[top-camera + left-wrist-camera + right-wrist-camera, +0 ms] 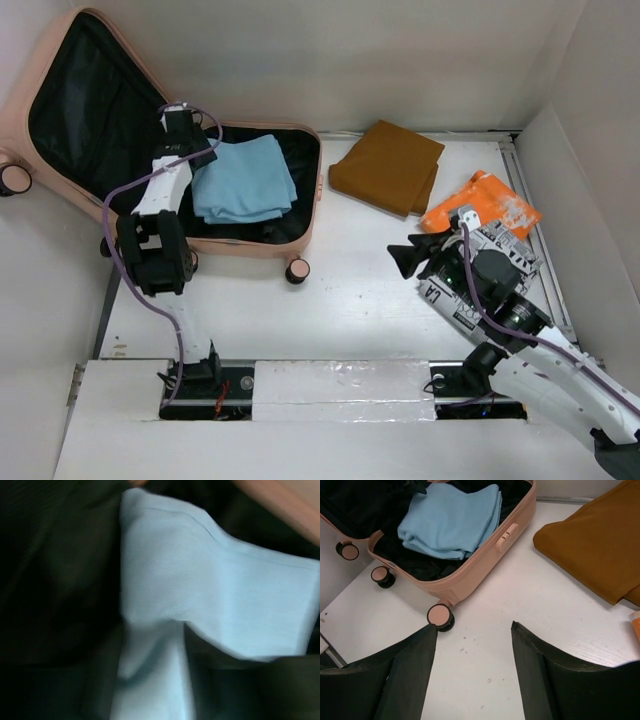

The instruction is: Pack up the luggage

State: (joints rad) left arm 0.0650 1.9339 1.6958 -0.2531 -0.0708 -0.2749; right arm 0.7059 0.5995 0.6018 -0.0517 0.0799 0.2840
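Note:
The luggage (pixel 300 236) lies open at the back left, its pink lid leaning against the wall and its black lining showing. A folded light blue cloth (pixel 245 180) rests in its base. My left gripper (pixel 190 135) hangs over the cloth's left edge inside the case. The left wrist view is blurred: a strip of the blue cloth (pixel 200 580) runs down between dark shapes, and I cannot make out the jaws. My right gripper (pixel 405 258) hovers open over bare table, right of the luggage (pixel 490 550). Nothing is between the jaws of this right gripper (pixel 473 625).
A folded brown cloth (pixel 388 165) lies on the table at the back, right of the case. An orange packet (pixel 480 203) sits beside it near the right wall. A caster wheel (pixel 440 616) sticks out well to the left of my right gripper.

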